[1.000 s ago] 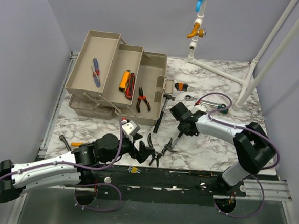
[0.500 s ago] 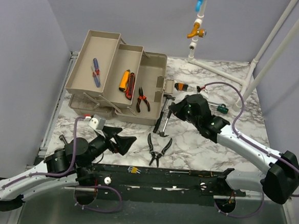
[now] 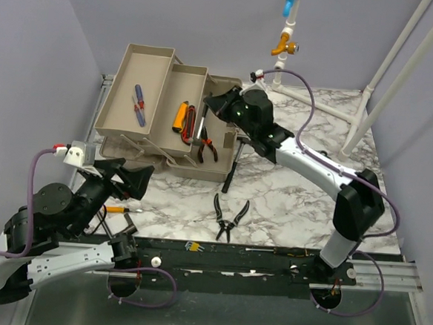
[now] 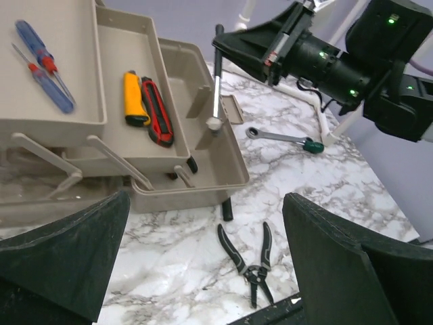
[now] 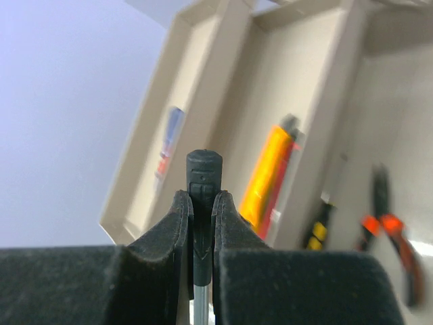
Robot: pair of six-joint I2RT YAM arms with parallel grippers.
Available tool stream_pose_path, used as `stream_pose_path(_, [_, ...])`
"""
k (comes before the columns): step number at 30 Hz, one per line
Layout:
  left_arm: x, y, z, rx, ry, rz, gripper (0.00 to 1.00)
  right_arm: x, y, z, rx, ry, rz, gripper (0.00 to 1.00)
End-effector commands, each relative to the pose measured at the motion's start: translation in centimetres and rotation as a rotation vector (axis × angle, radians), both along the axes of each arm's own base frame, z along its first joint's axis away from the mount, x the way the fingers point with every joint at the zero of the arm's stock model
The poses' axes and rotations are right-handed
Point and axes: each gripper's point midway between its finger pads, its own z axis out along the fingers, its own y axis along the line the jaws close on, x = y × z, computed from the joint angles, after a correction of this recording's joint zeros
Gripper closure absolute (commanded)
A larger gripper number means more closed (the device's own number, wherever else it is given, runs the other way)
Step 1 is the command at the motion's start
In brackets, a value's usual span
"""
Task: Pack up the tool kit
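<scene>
My right gripper (image 5: pixel 201 203) is pressed together on the black handle of a small steel-shafted hammer (image 4: pixel 216 84). The handle's butt pokes out just past my fingertips. From the pinch the steel shaft hangs almost straight down, so its long axis stands upright and its hammer head points at the toolbox (image 3: pixel 230 84) beneath me.

That is the relation that matters. The tip hovers above the deep bottom bin (image 4: pixel 226 152), close to the wall it shares with the middle tray (image 4: pixel 132 51). I cannot tell whether the tip clears that wall or brushes it. The orange-handled pliers (image 3: pixel 206 145) already lie in the bin, just to the near side of where the shaft hangs.

I judge the hammer has to be tipped flat along the bin's length before I let go. Dropped upright, it would topple against the wall.

My left gripper (image 3: pixel 130 175) is spread wide and holds nothing. It sits well back toward my own base and is far less handy to the box. The black pliers (image 3: pixel 228 215) and the other hammer (image 3: pixel 231 169) wait on the table below and behind my right hand.
</scene>
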Motion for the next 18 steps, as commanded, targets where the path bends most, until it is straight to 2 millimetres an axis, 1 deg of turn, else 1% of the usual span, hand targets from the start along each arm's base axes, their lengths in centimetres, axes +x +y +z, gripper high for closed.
stream_pose_path(1, [0.9, 1.5, 1.0, 0.152, -0.046, 0.065, 0.01, 3.1, 4.9, 3.5, 0.111, -0.117, 0.033, 0.99])
stream_pose_path(4, [1.0, 1.0, 1.5, 0.161, -0.056, 0.056, 0.01, 4.4, 7.5, 3.0, 0.124, -0.129, 0.052, 0.99])
stream_pose_path(8, [1.1, 0.9, 1.5, 0.170, -0.056, 0.056, 0.01, 5.9, 10.7, 0.5, 0.108, -0.111, 0.079, 0.99])
stream_pose_path(12, [1.0, 0.8, 1.0, 0.168, -0.048, 0.047, 0.01, 7.0, 12.7, -1.8, 0.105, -0.100, 0.087, 0.99])
stream_pose_path(14, [0.9, 0.5, 0.6, 0.172, -0.043, 0.036, 0.01, 7.5, 13.6, -2.8, 0.098, -0.088, 0.093, 0.99])
stream_pose_path(15, [0.9, 0.3, 0.4, 0.175, -0.040, 0.030, 0.01, 7.7, 14.1, -3.0, 0.097, -0.086, 0.100, 0.99])
stream_pose_path(16, [0.9, 0.0, 0.3, 0.177, -0.039, 0.024, 0.01, 7.8, 14.4, -3.2, 0.094, -0.084, 0.108, 0.91])
stream_pose_path(18, [1.0, -0.4, 0.0, 0.183, -0.036, 0.012, 0.02, 7.9, 14.7, -3.3, 0.083, -0.078, 0.115, 0.65])
